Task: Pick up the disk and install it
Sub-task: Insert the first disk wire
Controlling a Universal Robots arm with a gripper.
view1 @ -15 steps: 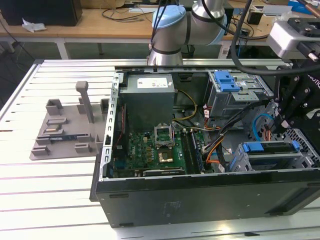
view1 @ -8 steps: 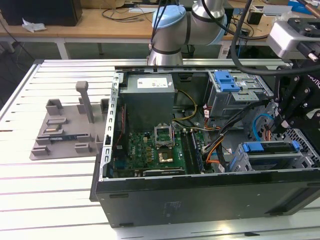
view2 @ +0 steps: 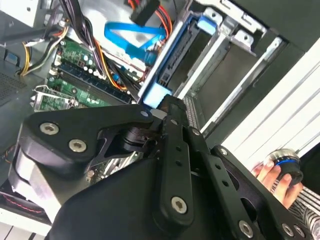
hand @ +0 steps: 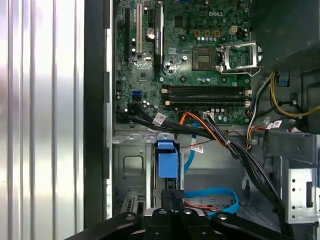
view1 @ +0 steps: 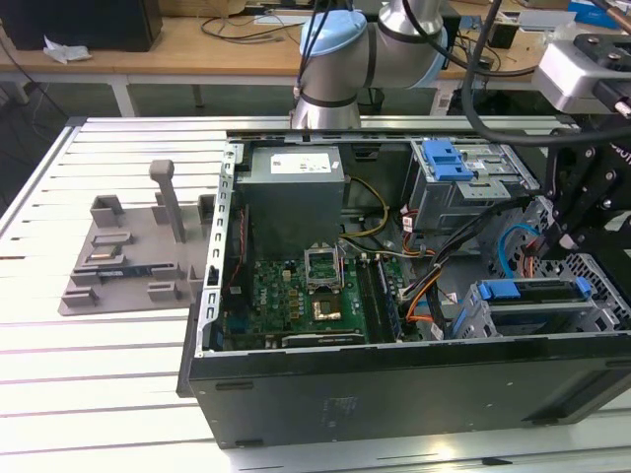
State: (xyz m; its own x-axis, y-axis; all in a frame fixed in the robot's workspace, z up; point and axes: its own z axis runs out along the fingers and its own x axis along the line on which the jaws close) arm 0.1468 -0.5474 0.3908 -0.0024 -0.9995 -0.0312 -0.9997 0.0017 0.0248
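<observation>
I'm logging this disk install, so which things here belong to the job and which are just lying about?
Job: disk in its blue carrier, gripper, drive cage, computer case.
Lying about: grey fixture block, motherboard, power supply box.

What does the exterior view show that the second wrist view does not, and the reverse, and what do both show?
Exterior view: a grey fixture on the slatted table beside the case. Second wrist view: a person's hand outside the case. Both: the green motherboard and a blue cable.
</observation>
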